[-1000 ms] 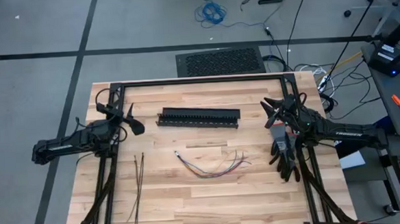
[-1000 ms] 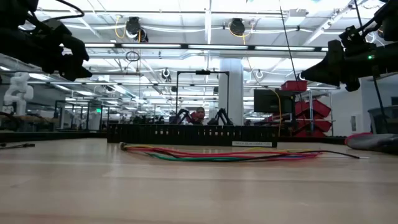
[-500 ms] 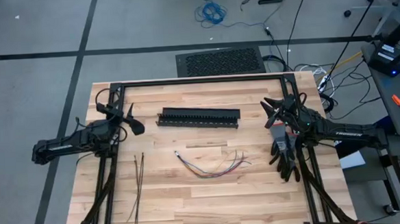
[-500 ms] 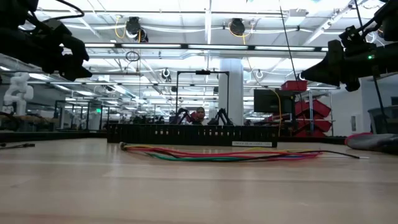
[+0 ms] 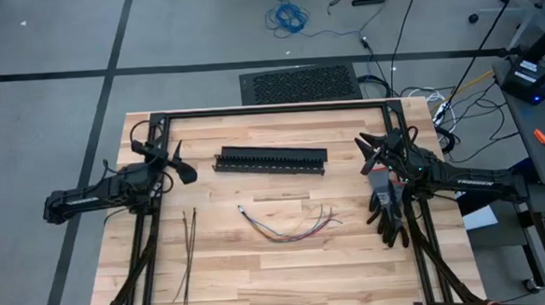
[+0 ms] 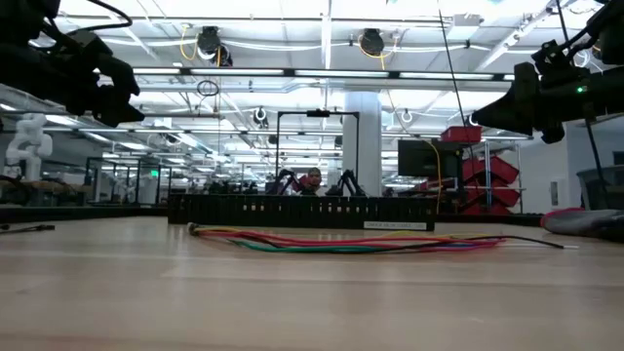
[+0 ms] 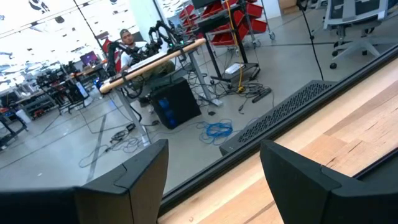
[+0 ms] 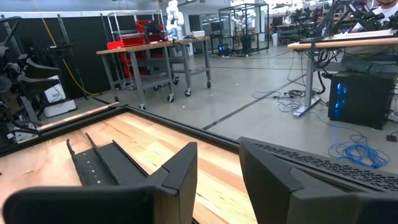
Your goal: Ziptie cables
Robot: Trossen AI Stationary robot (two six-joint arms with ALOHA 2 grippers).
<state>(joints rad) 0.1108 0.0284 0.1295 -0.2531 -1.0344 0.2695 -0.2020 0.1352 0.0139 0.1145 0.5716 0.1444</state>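
Several thin cables (image 5: 290,225) lie mid-tabletop, limp and light; pinch them mid-bundle. Stiff zipties (image 5: 189,253) lie at eight o'clock. Left gripper (image 5: 181,163) jaws gape empty; right gripper (image 5: 366,153) jaws part narrowly, empty.

Black slotted duct (image 5: 271,160) on wooden table (image 5: 260,265), black gloves (image 5: 388,216) near right edge

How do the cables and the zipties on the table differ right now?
The cables are multicoloured and curve in a loose arc near the table's middle; the zipties are dark, nearly straight strips nearer the left arm's side. The cables fan out at one end, while the zipties lie close together, roughly parallel. Both lie flat on the wooden table, untouched by either gripper.
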